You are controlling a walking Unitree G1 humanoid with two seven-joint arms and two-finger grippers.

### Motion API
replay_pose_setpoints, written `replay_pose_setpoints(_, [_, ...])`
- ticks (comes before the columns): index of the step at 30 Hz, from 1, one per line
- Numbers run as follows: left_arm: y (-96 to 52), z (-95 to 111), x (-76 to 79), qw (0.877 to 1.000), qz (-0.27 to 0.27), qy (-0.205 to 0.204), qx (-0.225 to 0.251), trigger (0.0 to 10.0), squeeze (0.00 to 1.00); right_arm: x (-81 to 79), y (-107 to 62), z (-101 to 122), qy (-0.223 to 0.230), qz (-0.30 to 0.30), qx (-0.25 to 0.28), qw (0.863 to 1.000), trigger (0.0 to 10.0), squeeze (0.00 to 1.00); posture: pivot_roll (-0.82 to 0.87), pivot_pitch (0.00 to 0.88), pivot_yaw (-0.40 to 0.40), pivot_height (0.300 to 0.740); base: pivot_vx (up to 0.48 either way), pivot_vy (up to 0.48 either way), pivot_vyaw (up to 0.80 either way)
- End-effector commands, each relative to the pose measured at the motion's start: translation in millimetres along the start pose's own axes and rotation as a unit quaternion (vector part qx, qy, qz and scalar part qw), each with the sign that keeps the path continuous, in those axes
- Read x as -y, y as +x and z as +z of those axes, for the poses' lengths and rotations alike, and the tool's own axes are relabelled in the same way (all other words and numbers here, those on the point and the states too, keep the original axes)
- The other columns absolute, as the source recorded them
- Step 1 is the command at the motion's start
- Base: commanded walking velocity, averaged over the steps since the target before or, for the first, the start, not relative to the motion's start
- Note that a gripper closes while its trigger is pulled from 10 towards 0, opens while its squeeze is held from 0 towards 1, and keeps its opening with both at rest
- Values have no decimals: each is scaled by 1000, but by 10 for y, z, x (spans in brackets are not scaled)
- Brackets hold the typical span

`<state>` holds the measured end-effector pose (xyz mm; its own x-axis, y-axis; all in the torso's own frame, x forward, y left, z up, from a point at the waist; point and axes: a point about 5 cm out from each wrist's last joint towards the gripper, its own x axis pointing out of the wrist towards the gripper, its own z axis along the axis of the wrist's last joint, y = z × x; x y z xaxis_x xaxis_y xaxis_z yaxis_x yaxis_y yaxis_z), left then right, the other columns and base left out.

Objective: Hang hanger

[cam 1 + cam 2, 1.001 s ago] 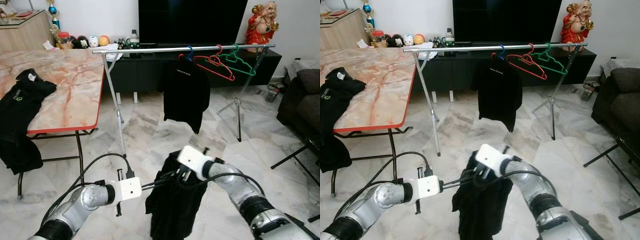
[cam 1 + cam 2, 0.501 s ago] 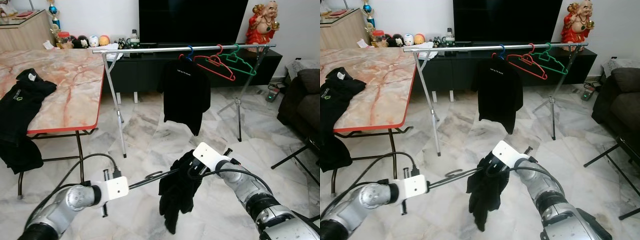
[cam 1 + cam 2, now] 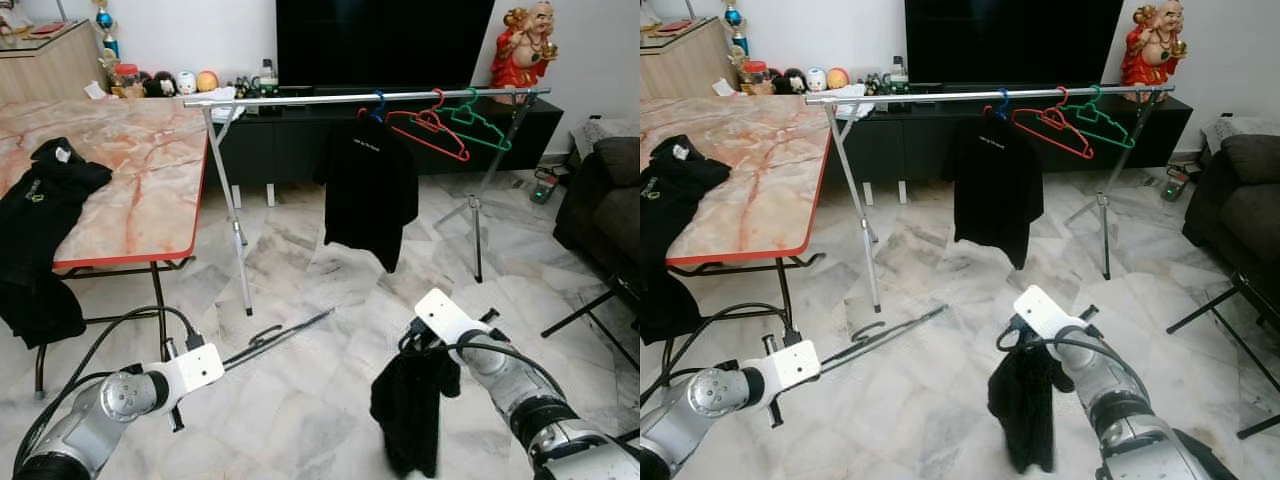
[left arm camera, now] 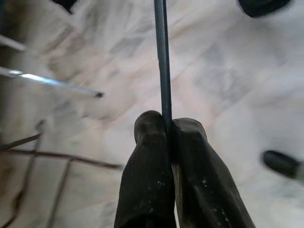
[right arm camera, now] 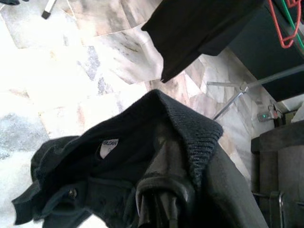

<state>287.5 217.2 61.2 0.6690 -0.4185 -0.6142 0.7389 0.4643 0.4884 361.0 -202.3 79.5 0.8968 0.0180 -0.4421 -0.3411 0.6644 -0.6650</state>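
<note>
The left gripper (image 3: pixel 222 365) is clenched on one end of a dark hanger (image 3: pixel 280 336), which sticks out from its fingertips (image 4: pixel 159 142) low over the marble floor (image 3: pixel 330 280), its hook pointing up near the middle of its length. The hanger is bare and reaches toward the foot of the clothes rail (image 3: pixel 365 97), well below the bar. The right gripper (image 3: pixel 418 345) is off to the right, apart from the hanger, grasping a black shirt (image 3: pixel 412 405) by its collar so that the cloth hangs down bunched. On the rail another black shirt (image 3: pixel 370 190) hangs from a blue hanger (image 3: pixel 378 103), with a red hanger (image 3: pixel 430 130) and a green hanger (image 3: pixel 478 122) beside it. More black clothes (image 3: pixel 45 195) lie on the marble surface (image 3: pixel 140 170) at the left.
</note>
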Motion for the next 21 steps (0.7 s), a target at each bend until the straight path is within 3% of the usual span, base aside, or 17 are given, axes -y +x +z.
replay_pose_setpoints(1, [-5,23,-1,999,-1,-31,7,10000,0,70,11,140,26,-21,30,999,10000,0,141,0,-23,740,0,0,0])
replay_pose_setpoints(3, [8,28,-1,999,5,-38,8,10000,0,68,14,161,33,-21,35,999,10000,0,141,0,-23,740,0,0,0])
replay_pose_setpoints(6, [89,89,92,995,13,-93,39,10000,0,49,21,258,49,-22,54,997,10000,0,136,0,-21,740,0,0,0])
replay_pose_setpoints(10, [98,107,197,996,-15,-75,38,10000,0,87,19,245,46,-32,50,997,10000,0,136,0,-20,740,0,0,0])
replay_pose_setpoints(13, [54,129,289,995,-76,-50,45,10000,0,110,22,245,41,-24,45,998,10000,0,133,0,-15,740,0,0,0])
replay_pose_setpoints(15, [9,84,292,993,-115,-4,9,10000,0,70,30,315,12,5,57,998,10000,0,142,0,-11,740,0,0,0])
replay_pose_setpoints(21, [-1,70,284,993,-121,1,-2,10000,0,62,32,333,9,10,60,998,10000,0,142,0,-11,740,0,0,0])
